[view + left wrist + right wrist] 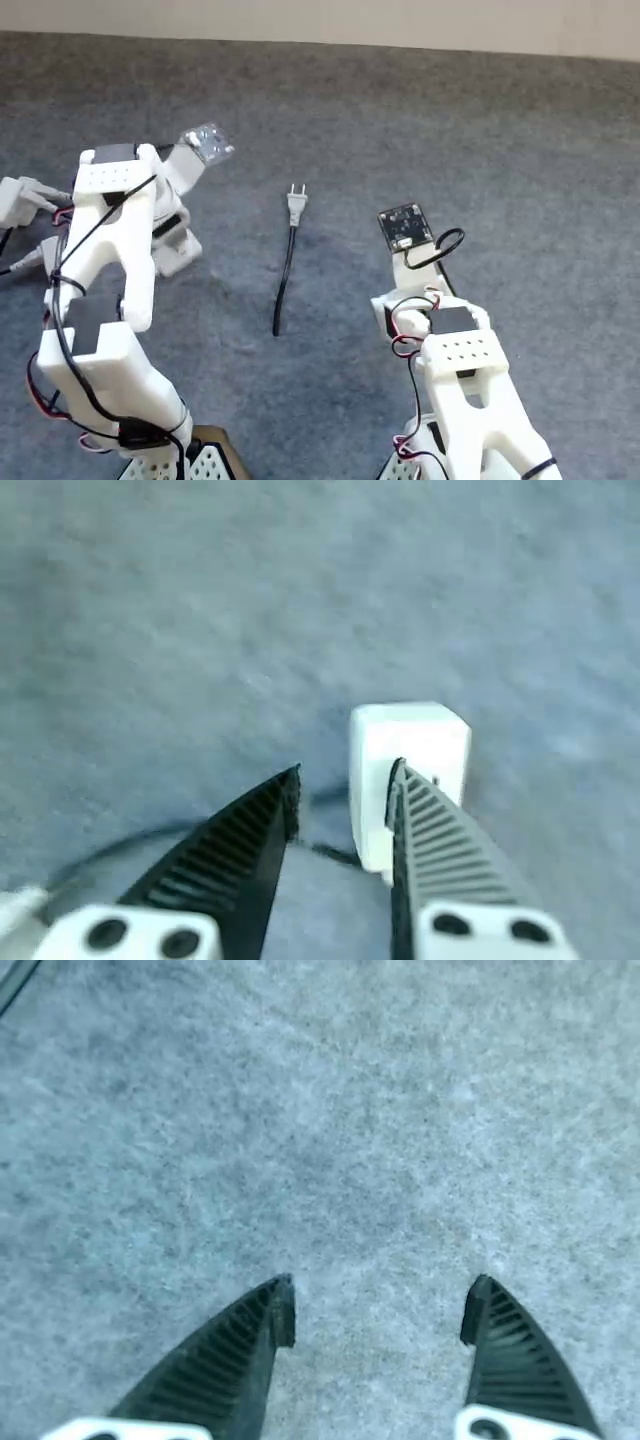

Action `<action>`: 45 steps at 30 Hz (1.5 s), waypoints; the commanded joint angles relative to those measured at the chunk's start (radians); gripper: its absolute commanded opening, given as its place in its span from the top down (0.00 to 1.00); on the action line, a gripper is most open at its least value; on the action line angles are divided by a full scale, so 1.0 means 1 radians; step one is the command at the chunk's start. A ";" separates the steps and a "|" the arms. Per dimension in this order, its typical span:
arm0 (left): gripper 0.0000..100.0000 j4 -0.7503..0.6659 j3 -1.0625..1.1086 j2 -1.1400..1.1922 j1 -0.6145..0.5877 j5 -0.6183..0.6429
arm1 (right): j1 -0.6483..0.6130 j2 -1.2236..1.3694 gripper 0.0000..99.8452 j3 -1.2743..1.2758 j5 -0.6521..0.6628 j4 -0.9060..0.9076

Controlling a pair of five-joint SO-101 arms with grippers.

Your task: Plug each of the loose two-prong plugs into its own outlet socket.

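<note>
Plug: A loose two-prong plug [296, 205] lies flat on the grey table [520, 140], between the two arms and touching neither.

Long axis: The plug and its black cord [286, 275] run in one nearly straight line away from the arm bases. The prongs are at the far end and the cord tail at the near end.

Left fingers: The left arm's fingers [240, 850] are parted and hold nothing. A white block [410, 735], probably an outlet socket, stands just past one tip, partly in line with the gap. A thin dark lead [130, 845] trails across the table beyond the tips.

Right fingers: The right arm's fingers [240, 1350] are spread wide and grasp nothing, with bare table beneath and ahead of them.

Nearer arm: The plug sits off to the inner side of both pairs. The right arm [455, 360] looks slightly closer and is free, while the left arm [110, 250] is poised at the block. The pick probably calls for a sideways swing and a grip across the plug body, crosswise to its long axis.

Views: The high view lays out the plug's direction and its distance from each arm. The wrist views add the spread of each pair of fingers and the block's place off one tip, which the arms' bodies cover from above.
</note>
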 commanded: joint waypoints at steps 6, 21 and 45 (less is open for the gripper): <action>0.82 0.189 0.214 -0.122 0.065 -0.023 | -0.007 0.001 0.73 -0.007 0.014 -0.018; 0.82 0.172 0.286 -0.610 0.088 -0.041 | -0.007 0.001 0.73 -0.007 0.014 -0.018; 0.82 0.253 0.450 -0.421 0.182 -0.044 | -0.007 0.001 0.73 -0.008 0.014 -0.018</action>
